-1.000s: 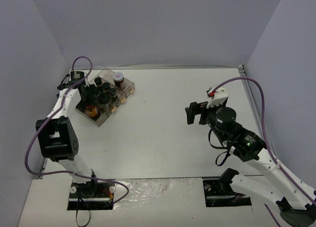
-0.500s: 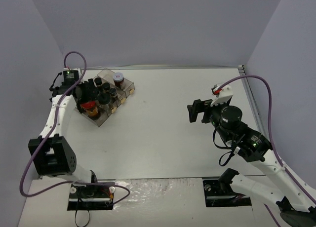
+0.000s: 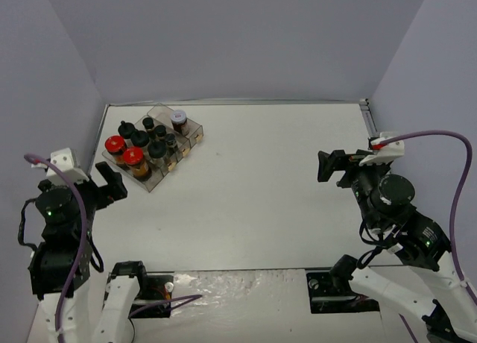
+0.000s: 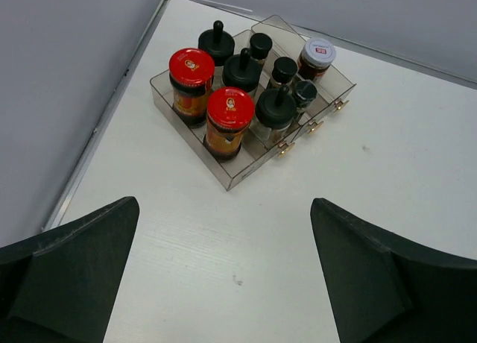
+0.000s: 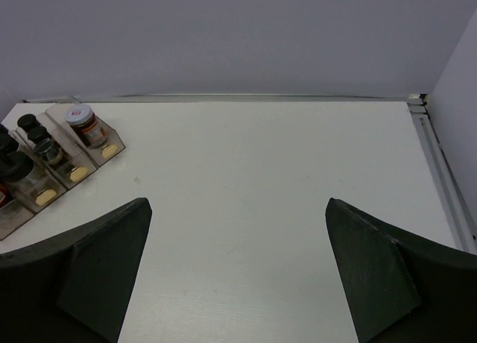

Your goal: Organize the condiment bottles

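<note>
While the right wrist cuts them off — red-lidded jars (image 4: 229,123) whole from the left, all jaws apart.

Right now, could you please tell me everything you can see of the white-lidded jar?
The white-lidded jar is small, with clear walls, dark reddish-brown contents and a white cap bearing a red mark. It stands upright in the end compartment of the clear tray, next to the lane of black-capped jars. Nothing but the tray appears to touch it.

White table (image 3: 261,194), clear compartment tray (image 4: 246,168) far-left
</note>
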Tool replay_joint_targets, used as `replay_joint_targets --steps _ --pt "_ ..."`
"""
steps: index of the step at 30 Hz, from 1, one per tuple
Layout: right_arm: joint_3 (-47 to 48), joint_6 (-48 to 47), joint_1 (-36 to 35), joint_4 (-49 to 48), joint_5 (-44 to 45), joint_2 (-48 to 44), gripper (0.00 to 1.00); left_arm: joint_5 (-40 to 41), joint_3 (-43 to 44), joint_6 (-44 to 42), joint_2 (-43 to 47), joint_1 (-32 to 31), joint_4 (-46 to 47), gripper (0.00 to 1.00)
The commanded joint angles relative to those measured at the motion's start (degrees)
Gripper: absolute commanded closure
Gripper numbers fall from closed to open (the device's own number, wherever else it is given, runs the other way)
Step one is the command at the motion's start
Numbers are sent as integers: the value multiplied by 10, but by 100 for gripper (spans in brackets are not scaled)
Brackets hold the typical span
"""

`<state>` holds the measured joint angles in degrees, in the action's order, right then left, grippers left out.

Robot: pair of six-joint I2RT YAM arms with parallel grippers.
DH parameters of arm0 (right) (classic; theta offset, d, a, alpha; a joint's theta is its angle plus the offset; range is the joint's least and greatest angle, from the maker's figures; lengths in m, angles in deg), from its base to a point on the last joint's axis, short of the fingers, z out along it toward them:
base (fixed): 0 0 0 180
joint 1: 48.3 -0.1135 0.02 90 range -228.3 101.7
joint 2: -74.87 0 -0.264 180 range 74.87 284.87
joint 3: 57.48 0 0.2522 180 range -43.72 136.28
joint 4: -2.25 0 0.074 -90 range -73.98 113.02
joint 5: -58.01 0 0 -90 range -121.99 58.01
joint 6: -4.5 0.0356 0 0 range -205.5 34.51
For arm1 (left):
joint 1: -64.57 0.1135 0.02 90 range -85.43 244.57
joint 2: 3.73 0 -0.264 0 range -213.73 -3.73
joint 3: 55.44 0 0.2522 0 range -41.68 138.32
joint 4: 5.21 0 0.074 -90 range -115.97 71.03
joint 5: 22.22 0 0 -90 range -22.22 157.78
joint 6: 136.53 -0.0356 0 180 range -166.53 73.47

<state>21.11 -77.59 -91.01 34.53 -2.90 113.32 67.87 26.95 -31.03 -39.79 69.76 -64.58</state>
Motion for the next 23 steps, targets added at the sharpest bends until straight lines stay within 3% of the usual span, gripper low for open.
replay_joint_targets --steps 1,9,23 --pt "15 -32 3 -23 82 -13 0 24 -21 13 57 -3 -54 3" --pt "7 -55 2 -39 78 -36 0 46 -13 18 146 -3 -102 3" --pt "5 -74 2 -62 56 -44 0 45 -9 26 136 -3 -119 3"
